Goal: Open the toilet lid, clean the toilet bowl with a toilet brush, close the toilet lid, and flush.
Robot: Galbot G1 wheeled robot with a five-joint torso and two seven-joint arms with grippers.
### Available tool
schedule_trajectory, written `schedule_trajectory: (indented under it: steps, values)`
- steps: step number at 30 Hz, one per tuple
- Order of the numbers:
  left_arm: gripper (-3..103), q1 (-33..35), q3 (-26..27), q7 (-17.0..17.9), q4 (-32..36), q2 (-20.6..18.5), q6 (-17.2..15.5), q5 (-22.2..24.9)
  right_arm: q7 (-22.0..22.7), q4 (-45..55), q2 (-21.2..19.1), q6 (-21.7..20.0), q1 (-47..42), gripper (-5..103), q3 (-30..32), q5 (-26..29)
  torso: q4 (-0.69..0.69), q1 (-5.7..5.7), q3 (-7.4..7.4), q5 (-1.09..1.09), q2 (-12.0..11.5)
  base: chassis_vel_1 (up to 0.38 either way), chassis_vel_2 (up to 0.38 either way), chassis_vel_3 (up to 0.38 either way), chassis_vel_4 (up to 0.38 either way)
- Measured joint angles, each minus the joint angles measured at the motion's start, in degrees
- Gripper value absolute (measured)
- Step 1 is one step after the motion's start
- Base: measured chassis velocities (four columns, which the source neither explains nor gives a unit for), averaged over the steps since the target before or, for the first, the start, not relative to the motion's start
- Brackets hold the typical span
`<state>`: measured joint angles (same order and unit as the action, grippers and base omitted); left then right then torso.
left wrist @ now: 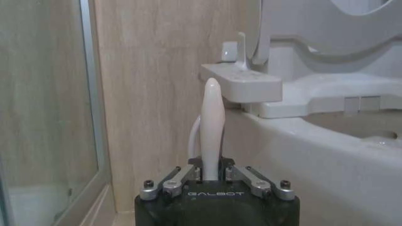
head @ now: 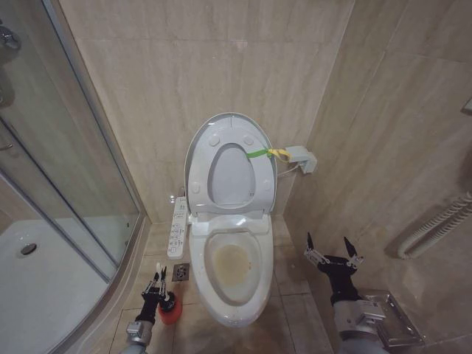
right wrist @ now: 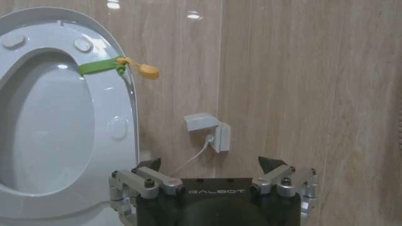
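L end effector clamped on toilet brush handle, upright | toilet bowl beside

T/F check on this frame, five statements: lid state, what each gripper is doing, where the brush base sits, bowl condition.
1. The toilet lid is raised against the wall. True.
2. The left gripper is empty. False: it is shut on the white handle of the toilet brush.
3. The right gripper is open and holds nothing. True.
4. The brush's red base stands on the floor on the robot's right of the toilet bowl. False: it is on the robot's left, on the shower side.
5. The bowl is spotless inside. False: a brownish-yellow stain shows in it.
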<state>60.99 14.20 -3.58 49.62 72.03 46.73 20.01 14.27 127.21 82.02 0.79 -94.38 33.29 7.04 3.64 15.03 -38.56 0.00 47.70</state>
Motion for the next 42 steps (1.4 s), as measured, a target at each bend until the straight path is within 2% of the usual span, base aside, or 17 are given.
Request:
schedule_trajectory:
  steps: [14,16,21,26,39,42]
  values:
    - [17,-3.53,-0.77,-3.23,-5.68,0.72,-0.03,1.42,0.0,0.0,0.0,0.0,0.0,100,0.0,0.0,0.01,0.0,0.0,0.0,0.0,0.0,0.0,0.0,0.0]
    - [17,-3.77,-1.06,-4.81,-7.96,1.51,-0.13,1.15,0.0,0.0,0.0,0.0,0.0,100,0.0,0.0,0.0,0.0,0.0,0.0,0.0,0.0,0.0,0.0,0.0]
    - [17,-3.73,-1.0,-5.63,-9.9,1.88,-0.55,-0.49,0.0,0.0,0.0,0.0,0.0,100,0.0,0.0,0.0,0.0,0.0,0.0,0.0,0.0,0.0,0.0,0.0]
    - [17,-3.66,-0.48,-5.71,-10.88,1.63,-1.39,-1.88,0.0,0.0,0.0,0.0,0.0,100,0.0,0.0,0.0,0.0,0.0,0.0,0.0,0.0,0.0,0.0,0.0]
    - [17,-3.69,0.7,-5.21,-11.0,0.91,-1.52,-2.04,0.0,0.0,0.0,0.0,0.0,100,0.0,0.0,0.0,-0.01,0.0,0.0,0.0,0.0,0.0,0.0,0.0]
    - [17,-3.24,0.65,-4.2,-10.3,0.89,-1.79,-2.22,0.0,0.0,0.0,0.0,0.0,100,0.0,0.0,0.0,-0.01,0.0,0.0,0.0,0.0,0.0,0.0,0.0]
